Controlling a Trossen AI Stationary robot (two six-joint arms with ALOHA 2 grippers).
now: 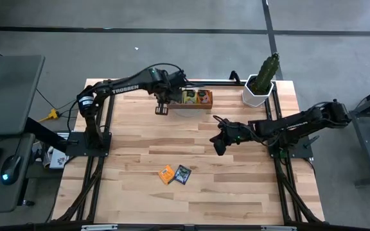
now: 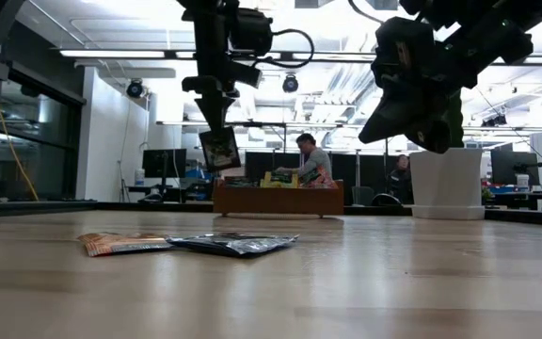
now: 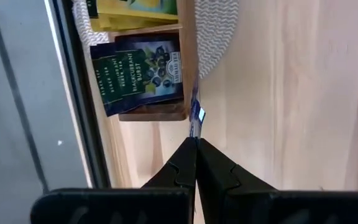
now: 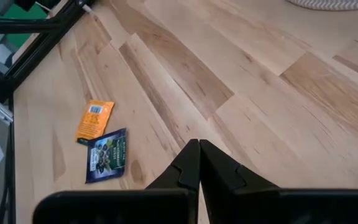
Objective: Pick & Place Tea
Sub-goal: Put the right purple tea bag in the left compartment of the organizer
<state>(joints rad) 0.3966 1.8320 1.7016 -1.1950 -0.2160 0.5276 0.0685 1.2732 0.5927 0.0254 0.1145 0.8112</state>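
Left end effector [image 2: 218, 127]: pinched on a dark sachet [image 2: 220, 149], hanging edge-on just beside the tray [image 1: 196, 99]; label unreadable.
Right end effector [image 1: 220, 146]: closed, empty, above mid-bench [image 1: 236, 186].
Loose tea: orange sachet [image 1: 166, 174] touching blue-black sachet [image 1: 182, 174].
Tray contents: partly cut off.

Pale blond wood table [image 1: 236, 192] with darker brown streaks in its planks, and on it an orange tea sachet [image 1: 166, 174] beside a dark blue-black one [image 1: 182, 174] printed with berries and green leaves. Up at the brown wooden tray [image 1: 196, 99] there's yellow-green packaging and a dark blue sachet [image 3: 142, 73] with green lettering, over a white-and-grey patterned mat [image 3: 219, 31]. Green cactus [image 1: 266, 70] in a white pot [image 1: 257, 95], both arms black.
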